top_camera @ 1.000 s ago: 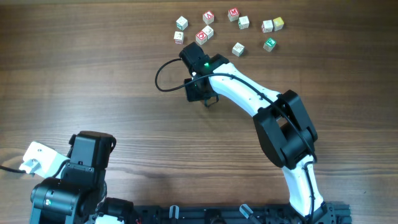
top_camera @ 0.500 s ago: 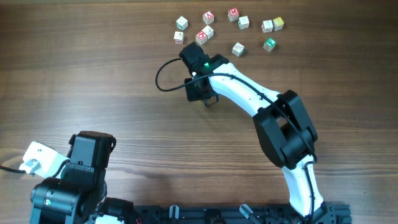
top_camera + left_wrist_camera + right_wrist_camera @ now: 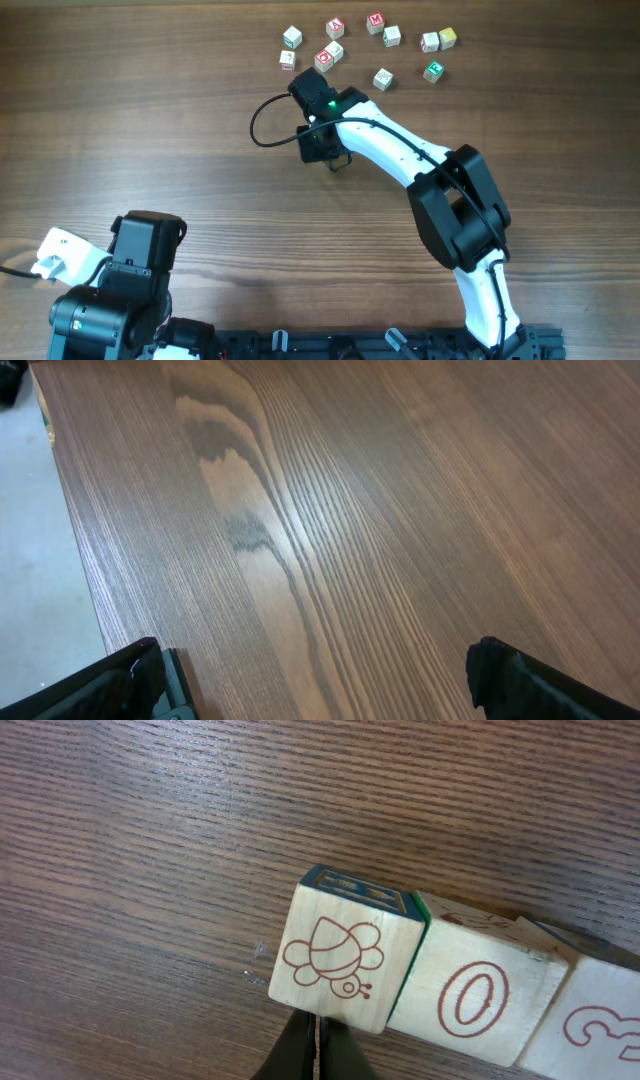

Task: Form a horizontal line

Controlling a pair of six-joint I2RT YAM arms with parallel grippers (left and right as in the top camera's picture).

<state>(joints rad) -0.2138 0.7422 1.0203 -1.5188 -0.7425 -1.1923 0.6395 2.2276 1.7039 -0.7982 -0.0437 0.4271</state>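
In the right wrist view three pale wooden cubes stand side by side in a row: a bee cube (image 3: pixel 345 955), a cube with a red 0 (image 3: pixel 475 1000) and a cube with a red 3 (image 3: pixel 595 1020) cut off by the frame edge. My right gripper (image 3: pixel 316 1045) is shut and empty, its tips against the near lower edge of the bee cube. In the overhead view the right gripper (image 3: pixel 333 160) is at mid-table and the row is hidden under it. My left gripper (image 3: pixel 320 680) is open and empty over bare wood.
Several loose cubes lie scattered at the table's far edge, among them a red-faced one (image 3: pixel 375 21), a green one (image 3: pixel 433 71) and a pale one (image 3: pixel 291 37). A black cable (image 3: pixel 262 125) loops left of the right wrist. The table's near edge (image 3: pixel 70 550) shows.
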